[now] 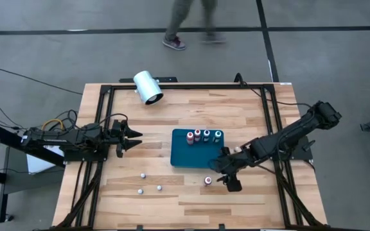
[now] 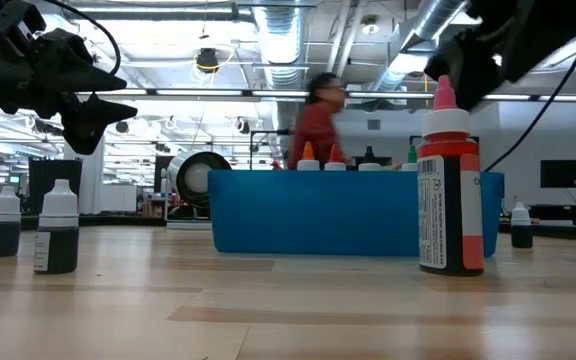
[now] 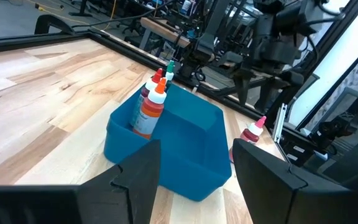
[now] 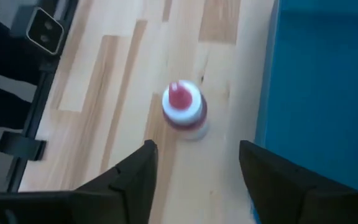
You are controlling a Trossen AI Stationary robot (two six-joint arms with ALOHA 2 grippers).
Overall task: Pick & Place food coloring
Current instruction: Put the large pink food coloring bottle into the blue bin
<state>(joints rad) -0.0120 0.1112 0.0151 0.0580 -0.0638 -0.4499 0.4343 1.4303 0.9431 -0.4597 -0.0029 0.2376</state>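
Note:
A blue tray [image 1: 194, 157] sits mid-table with several upright dropper bottles [image 1: 204, 135] along its far wall. One red food coloring bottle [image 1: 208, 181] stands upright on the wood just off the tray's near right corner; it looms large in the low view [image 2: 450, 190]. Three small bottles [image 1: 142, 174] [image 1: 159, 188] [image 1: 139, 190] stand on the table nearer the left. My right gripper [image 4: 194, 180] hovers open above the red bottle [image 4: 184, 109], touching nothing. My left gripper [image 1: 132, 138] waits open, left of the tray [image 3: 166, 146].
A large white cylinder [image 1: 148, 87] lies near the table's far edge. Black frame rails run along the table's sides. A person [image 1: 185, 25] walks on the floor beyond the far edge. Bare wood lies between the tray and the small bottles.

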